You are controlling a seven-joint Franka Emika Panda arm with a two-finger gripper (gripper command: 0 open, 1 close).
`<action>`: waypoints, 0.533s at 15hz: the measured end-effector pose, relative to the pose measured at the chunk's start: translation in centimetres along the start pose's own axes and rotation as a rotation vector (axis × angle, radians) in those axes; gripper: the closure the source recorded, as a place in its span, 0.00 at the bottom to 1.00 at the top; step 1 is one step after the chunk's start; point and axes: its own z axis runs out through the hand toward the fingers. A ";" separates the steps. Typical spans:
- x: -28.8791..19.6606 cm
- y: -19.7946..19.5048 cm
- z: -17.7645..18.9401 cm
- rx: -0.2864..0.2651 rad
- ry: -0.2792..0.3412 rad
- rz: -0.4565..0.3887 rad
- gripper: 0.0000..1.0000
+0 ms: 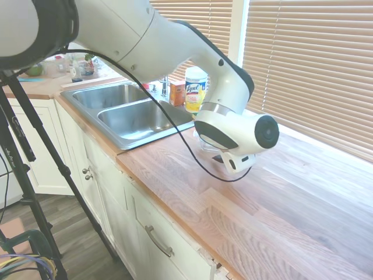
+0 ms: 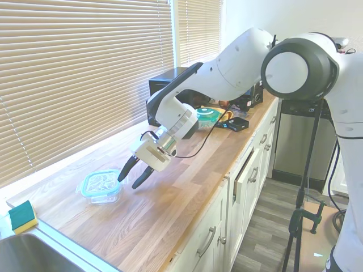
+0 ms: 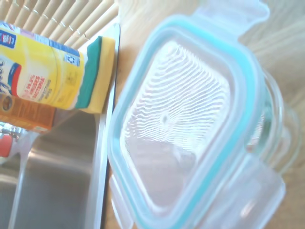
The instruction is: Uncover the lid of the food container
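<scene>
The food container point(image 2: 105, 194) is a small clear glass dish on the wooden counter, near the window. The lid point(image 2: 100, 182), with a teal rim and a whitish centre, lies on top of it. In the wrist view the lid point(image 3: 181, 119) fills most of the picture, and the glass wall of the food container point(image 3: 282, 136) shows at one side. My gripper point(image 2: 128, 182) hangs open just to the right of the dish, fingertips pointing down toward the counter, with nothing between them. In the first exterior view the arm hides the lid and only a bit of glass point(image 1: 205, 143) shows.
A yellow-green sponge point(image 2: 22, 216) lies by the double sink point(image 1: 134, 114). A yellow wipes canister point(image 1: 195, 88) and an orange box point(image 1: 178, 93) stand behind the sink. A dark appliance point(image 2: 164, 86) and small items point(image 2: 211, 115) sit further along the counter.
</scene>
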 end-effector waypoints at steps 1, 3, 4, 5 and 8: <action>0.1 -0.2 0.1 0.003 -0.001 -0.001 0.00; 0.0 -0.8 0.5 0.006 -0.003 -0.014 0.00; 0.0 -1.1 0.7 0.006 -0.005 -0.019 0.00; 0.2 -1.3 0.9 0.006 -0.005 -0.022 1.00; 0.8 -1.4 1.3 0.006 -0.004 -0.022 1.00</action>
